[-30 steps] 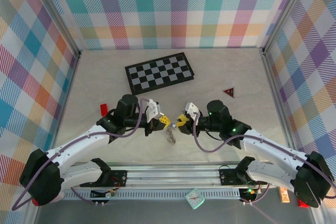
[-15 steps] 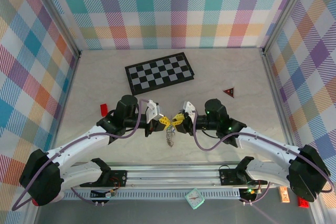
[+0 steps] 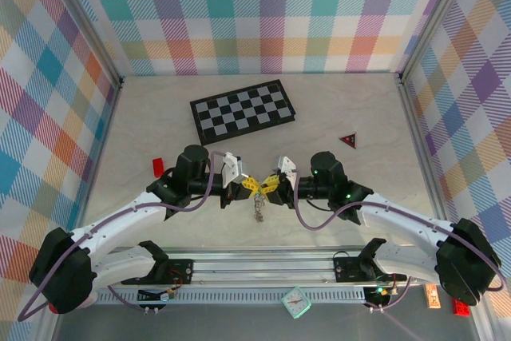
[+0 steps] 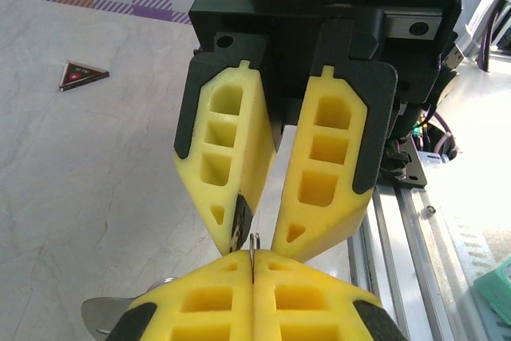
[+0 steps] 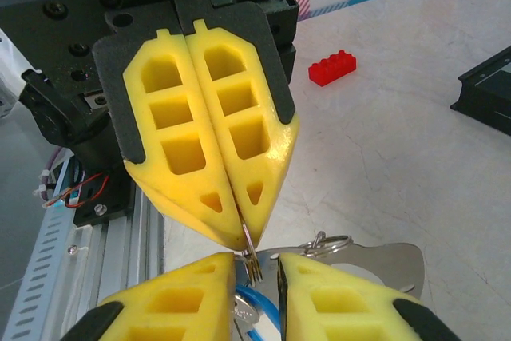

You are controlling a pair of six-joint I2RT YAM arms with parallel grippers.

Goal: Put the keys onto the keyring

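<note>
The keyring [image 3: 259, 205] hangs between the two grippers above the table's front middle, its silver keys dangling below. My left gripper [image 3: 248, 187] is shut on the thin wire loop [image 4: 252, 247], which sticks up from its closed tips [image 4: 253, 263]. My right gripper [image 3: 271, 185] faces it tip to tip and stands open, with the wire [image 5: 254, 265] in the gap between its pads [image 5: 257, 277] and close to the left one. A blue key head [image 5: 259, 313] shows just below that gap. A flat silver key [image 5: 387, 257] and a small ring lie behind it.
The black-and-white chessboard [image 3: 243, 109] lies at the back middle. A dark red triangle [image 3: 347, 140] sits to the right and a small red block [image 3: 158, 167] to the left. The rail [image 3: 263, 267] runs along the near edge, with a teal clock [image 3: 296, 303] below it.
My right gripper has moved left to meet the left gripper, and its jaws have narrowed around the ring wire. The left gripper has stayed still, holding the ring.
</note>
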